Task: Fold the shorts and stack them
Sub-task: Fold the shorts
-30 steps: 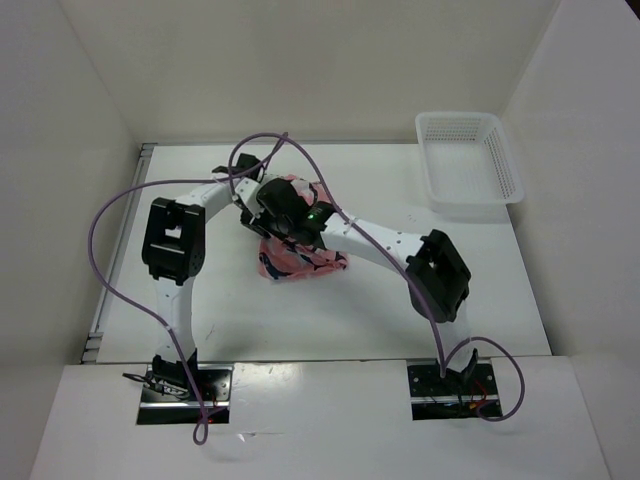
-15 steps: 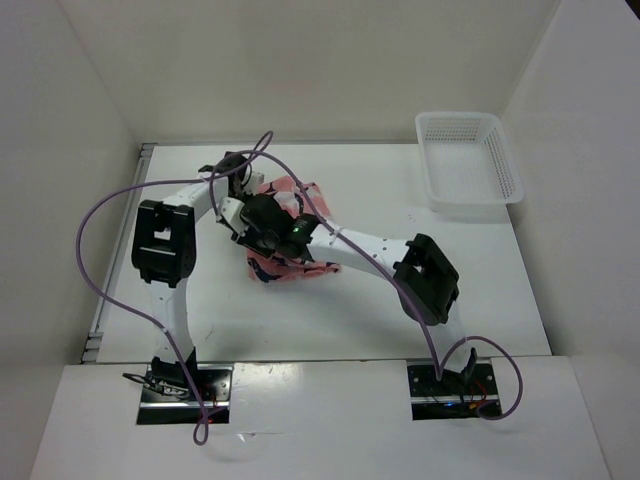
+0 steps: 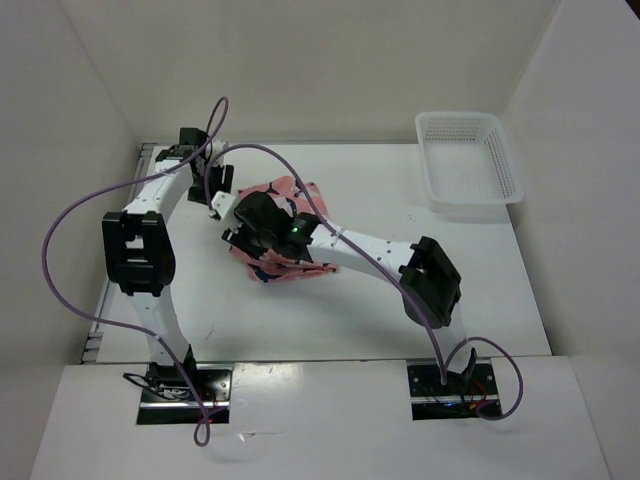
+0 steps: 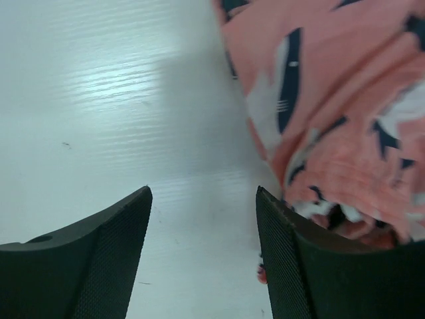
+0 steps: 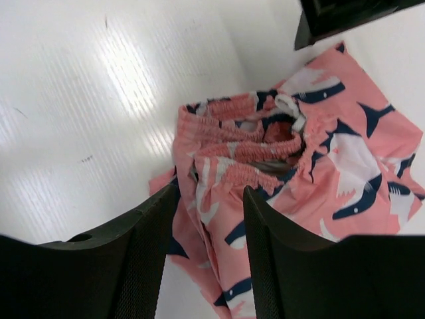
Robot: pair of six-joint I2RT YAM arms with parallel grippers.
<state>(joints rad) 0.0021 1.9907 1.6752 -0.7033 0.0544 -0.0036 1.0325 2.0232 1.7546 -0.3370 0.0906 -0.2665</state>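
**Left pincer** (image 4: 203, 191): jaws spread wide, nothing between them but bare white worktop (image 4: 99, 80). The right-hand finger (image 4: 279, 252) stands at the edge of the shorts (image 4: 332, 113); whether it touches the cloth cannot be told. In the top view this pincer sits at the left margin of the garment, near the far-left part of the worktop.

**Right pincer** (image 5: 210, 188): jaws stand partly apart. The pads do not bear on the cloth; whether they straddle it or stand clear above it cannot be told. In the top view this pincer is over the left half of the garment, and its arm crosses the garment from the right.

**Shorts:** one coral-pink pair with navy and white shark shapes, lying in a loose, rumpled heap left of centre on the worktop. The gathered elastic waistband (image 5: 246, 147) is bunched and open just beyond the right pincer's fingertips. A flatter panel spreads away to the right of it in the right wrist view.

**Surroundings:** a white mesh basket (image 3: 468, 160) stands at the far-right corner of the worktop, well apart from the shorts and from both pincers.
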